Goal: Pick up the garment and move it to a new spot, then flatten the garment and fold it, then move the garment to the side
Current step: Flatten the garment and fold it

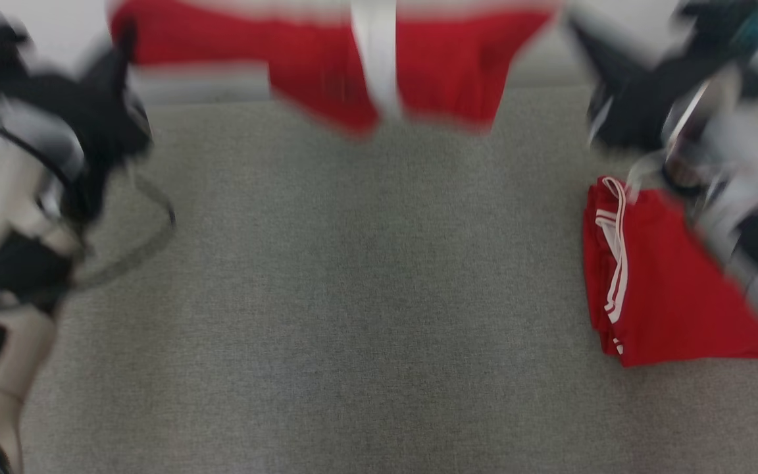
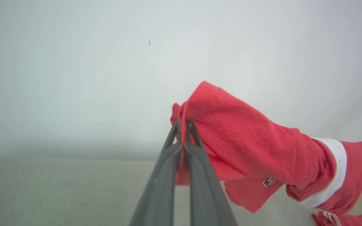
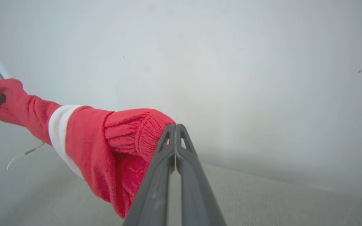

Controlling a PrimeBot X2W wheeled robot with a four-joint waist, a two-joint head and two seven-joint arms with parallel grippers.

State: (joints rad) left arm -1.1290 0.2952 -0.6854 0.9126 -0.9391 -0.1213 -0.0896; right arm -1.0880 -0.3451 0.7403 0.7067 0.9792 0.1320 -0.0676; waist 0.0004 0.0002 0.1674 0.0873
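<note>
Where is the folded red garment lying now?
In the head view the folded red garment lies on the grey surface at the robot's right, partly hidden by the right forearm.

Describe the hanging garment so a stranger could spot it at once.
Find the grey surface. Above its far edge, a red garment hangs stretched between the left gripper and right gripper. Unlike the folded red garment at right, it is airborne, with one broad white band.

My head camera looks down on the grey fabric surface (image 1: 353, 296); both wrist cameras face the white wall (image 2: 105, 62) from close by, sharing the red garment (image 2: 247, 141).
</note>
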